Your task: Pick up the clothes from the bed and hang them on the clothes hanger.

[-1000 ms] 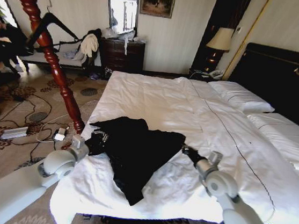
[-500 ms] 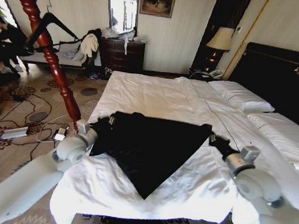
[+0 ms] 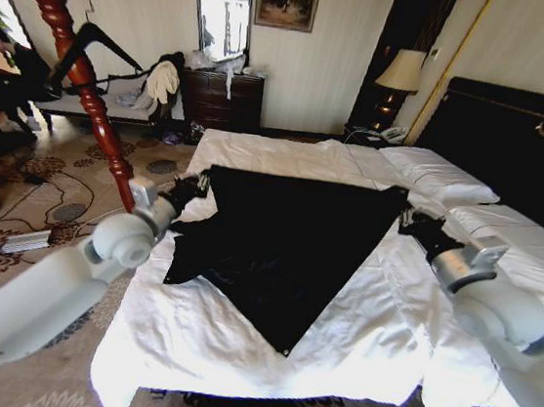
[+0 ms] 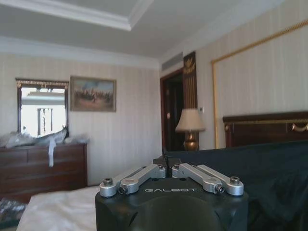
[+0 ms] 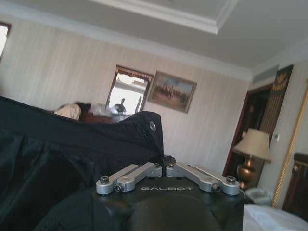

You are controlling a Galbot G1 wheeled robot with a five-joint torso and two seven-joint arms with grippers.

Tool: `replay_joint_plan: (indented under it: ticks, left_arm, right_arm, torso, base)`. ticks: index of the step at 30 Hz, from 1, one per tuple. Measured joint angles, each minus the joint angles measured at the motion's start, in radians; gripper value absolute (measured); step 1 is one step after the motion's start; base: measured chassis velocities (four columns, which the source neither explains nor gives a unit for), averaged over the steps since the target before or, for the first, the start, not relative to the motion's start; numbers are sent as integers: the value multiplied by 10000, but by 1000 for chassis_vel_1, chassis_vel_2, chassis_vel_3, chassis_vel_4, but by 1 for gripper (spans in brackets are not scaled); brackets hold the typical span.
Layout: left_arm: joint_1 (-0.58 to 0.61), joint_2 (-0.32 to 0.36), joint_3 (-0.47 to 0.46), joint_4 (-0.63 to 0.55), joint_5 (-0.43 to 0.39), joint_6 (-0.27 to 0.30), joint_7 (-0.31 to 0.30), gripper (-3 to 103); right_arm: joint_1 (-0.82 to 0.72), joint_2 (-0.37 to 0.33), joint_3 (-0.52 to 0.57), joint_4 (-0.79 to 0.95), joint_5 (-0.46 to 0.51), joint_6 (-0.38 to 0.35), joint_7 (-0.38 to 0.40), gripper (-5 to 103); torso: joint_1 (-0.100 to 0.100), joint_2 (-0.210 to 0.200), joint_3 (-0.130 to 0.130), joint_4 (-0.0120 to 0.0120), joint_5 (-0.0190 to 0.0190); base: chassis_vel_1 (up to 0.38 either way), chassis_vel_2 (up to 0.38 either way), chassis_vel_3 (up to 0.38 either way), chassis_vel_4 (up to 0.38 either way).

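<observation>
The black clothes (image 3: 287, 245) hang stretched wide above the white bed (image 3: 257, 158), held at two upper corners, with a point drooping toward the bed's near side. My left gripper (image 3: 198, 186) is shut on the clothes' left corner, and my right gripper (image 3: 404, 215) is shut on the right corner. In the left wrist view the left gripper (image 4: 166, 165) pinches dark fabric (image 4: 269, 168). In the right wrist view the right gripper (image 5: 164, 162) pinches the fabric (image 5: 57, 144) the same way. The black clothes hanger (image 3: 93, 46) hangs on the reddish wooden stand (image 3: 75, 73) at the far left.
Cables and a small box lie on the patterned carpet (image 3: 43, 227) by the stand's foot. A dresser (image 3: 223, 98) and a bench with other garments (image 3: 163, 81) stand at the back wall. A lamp (image 3: 400, 76) and the black headboard (image 3: 515, 143) are at the right.
Both grippers have risen and spread apart, lifting the clothes off the bed from a crumpled heap into a taut, wide sheet.
</observation>
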Motion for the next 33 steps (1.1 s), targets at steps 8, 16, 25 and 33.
replay_joint_plan:
  ticks: [8, 16, 25, 33]
  left_arm:
    - [-1172, 1609, -763, -1516, -2073, 167, -250, 1]
    - [-1525, 3218, -3195, -2636, -5357, 279, -899, 1]
    - [-913, 3012, -3728, -2410, -6130, 443, -1219, 1]
    - [158, 1484, -2793, -1141, -4388, 548, -1071, 1]
  right_arm:
    - [1467, -861, 211, 598, 1581, -191, 329, 0]
    - [2088, -1115, 402, 1098, 2938, -326, 593, 0]
    - [2161, -1066, 346, 1251, 3692, -440, 752, 0]
    - [1576, -1027, -97, 1109, 3634, -564, 607, 0]
  torso:
    - [0, 1, -1, 1, -1]
    - [-3, 2, -2, 1, 3]
    - [-3, 2, -2, -2, 1]
    - [-1, 1, -1, -3, 2]
  base:
    - [0, 0, 0, 0]
    - [0, 0, 0, 0]
    - [0, 0, 0, 0]
    - [0, 0, 0, 0]
